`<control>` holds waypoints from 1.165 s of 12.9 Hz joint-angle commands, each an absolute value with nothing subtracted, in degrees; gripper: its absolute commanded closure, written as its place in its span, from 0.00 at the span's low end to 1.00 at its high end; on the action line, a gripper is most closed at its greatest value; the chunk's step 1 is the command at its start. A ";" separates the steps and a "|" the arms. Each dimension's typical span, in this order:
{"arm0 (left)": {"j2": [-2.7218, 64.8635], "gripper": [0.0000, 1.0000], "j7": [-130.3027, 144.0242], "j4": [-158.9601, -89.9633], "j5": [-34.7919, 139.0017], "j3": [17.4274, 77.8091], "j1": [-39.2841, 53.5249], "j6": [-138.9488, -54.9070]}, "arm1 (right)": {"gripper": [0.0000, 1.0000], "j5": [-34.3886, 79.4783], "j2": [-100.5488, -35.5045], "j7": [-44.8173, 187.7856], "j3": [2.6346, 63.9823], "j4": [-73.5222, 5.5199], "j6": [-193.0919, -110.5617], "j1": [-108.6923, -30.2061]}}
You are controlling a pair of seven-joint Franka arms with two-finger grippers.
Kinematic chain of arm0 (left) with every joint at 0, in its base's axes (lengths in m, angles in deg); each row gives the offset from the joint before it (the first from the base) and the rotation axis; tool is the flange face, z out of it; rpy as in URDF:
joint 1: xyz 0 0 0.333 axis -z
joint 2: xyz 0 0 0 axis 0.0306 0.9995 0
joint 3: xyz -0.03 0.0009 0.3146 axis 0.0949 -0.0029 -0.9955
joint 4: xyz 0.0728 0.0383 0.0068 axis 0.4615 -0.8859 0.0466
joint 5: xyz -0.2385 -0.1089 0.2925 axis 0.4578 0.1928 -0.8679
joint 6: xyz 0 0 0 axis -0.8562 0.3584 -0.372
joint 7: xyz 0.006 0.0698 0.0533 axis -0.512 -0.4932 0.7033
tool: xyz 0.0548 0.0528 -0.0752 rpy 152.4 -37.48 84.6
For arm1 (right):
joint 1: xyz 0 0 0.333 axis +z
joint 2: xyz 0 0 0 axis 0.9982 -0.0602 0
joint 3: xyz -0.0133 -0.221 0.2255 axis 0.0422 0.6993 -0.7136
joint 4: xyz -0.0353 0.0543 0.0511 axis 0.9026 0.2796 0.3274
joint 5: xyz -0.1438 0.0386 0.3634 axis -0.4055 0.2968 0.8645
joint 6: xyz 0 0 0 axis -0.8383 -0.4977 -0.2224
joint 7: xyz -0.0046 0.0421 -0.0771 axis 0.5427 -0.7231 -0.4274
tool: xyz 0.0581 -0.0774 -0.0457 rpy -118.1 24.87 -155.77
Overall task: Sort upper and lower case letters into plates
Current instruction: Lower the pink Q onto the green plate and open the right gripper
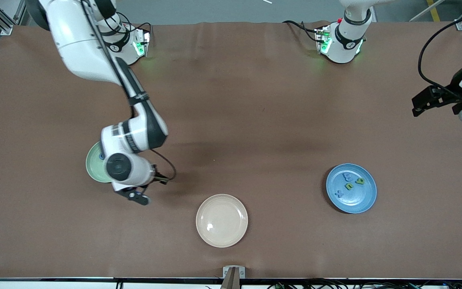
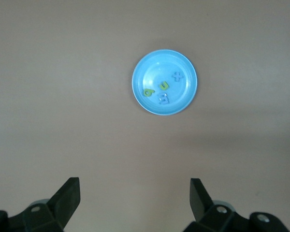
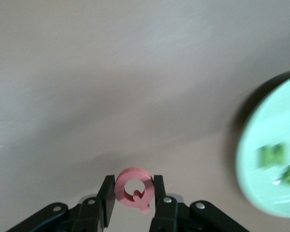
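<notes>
**Ann:** Pink letter Q sits pinched between the right gripper's jaws, held up over bare desk just beside the mint plate. That's a capital, I'd say.

**Raj:** And the mint plate already carries green letters; two show in the right wrist view, too blurred to read. The arm hides most of that plate from the front.

**Ann:** Over at the left arm's end, the blue plate holds four: a dark blue x, a green n, a green one like a g, and a pale blue one I can't read.

**Raj:** Left gripper?

**Ann:** Waiting high over the desk, jaws spread wide and empty.

**Raj:** So how far along?

**Ann:** Late, I'd judge. No letters lie loose on the desk, and the cream plate, nearest the front camera, is bare. The Q looks like the last piece, needing only a drop into the mint plate.
</notes>
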State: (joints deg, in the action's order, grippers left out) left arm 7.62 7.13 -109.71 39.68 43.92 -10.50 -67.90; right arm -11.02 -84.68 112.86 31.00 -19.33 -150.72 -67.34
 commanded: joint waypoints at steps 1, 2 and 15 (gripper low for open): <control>1.94 0.00 6.39 -116.15 42.50 39.59 -7.13 -69.15 | 1.00 -11.66 -78.24 103.62 29.79 -29.09 -152.84 -71.94; 1.93 0.00 6.30 -116.16 42.41 37.75 -4.94 -68.89 | 1.00 -11.93 -77.44 100.63 29.79 -30.50 -153.01 -73.78; 0.18 0.00 8.76 -119.58 42.06 39.31 -5.09 -69.33 | 0.99 -11.93 -75.50 80.38 29.62 -45.72 -168.04 -85.23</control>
State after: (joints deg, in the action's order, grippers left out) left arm 2.42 8.14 -117.20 41.87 38.60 -4.43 -68.23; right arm -11.20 -77.97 80.67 30.94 -42.13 -166.51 -84.44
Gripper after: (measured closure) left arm 0.000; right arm 0.634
